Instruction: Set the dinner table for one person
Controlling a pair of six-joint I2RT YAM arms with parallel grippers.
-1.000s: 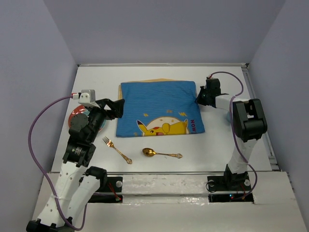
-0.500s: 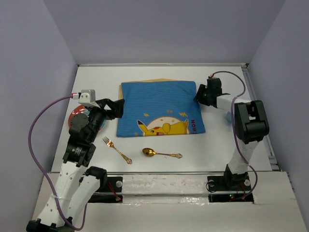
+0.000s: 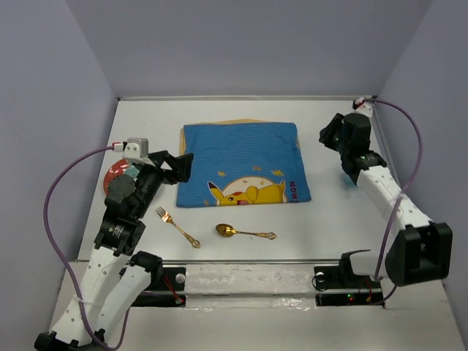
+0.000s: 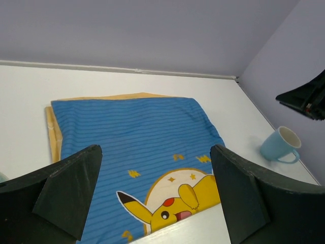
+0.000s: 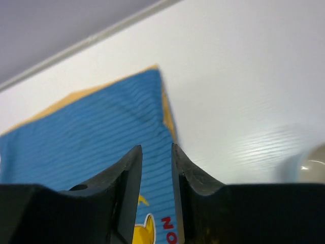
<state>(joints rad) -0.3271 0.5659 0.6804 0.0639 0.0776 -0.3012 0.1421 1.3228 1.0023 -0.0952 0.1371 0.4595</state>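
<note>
Lying on the dinner table [image 3: 329, 219], fork [image 3: 176, 227] and spoon [image 3: 245, 232] appear only overhead.

dinner table [image 3: 329, 219], white, flat, rectangular, metal-edged

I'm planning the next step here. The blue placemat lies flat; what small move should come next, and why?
Probably swing the open left gripper back onto the round red plate under its arm: the blue cartoon-printed cloth placemat lies flat and bare, and the empty right gripper is clear of it.
</note>
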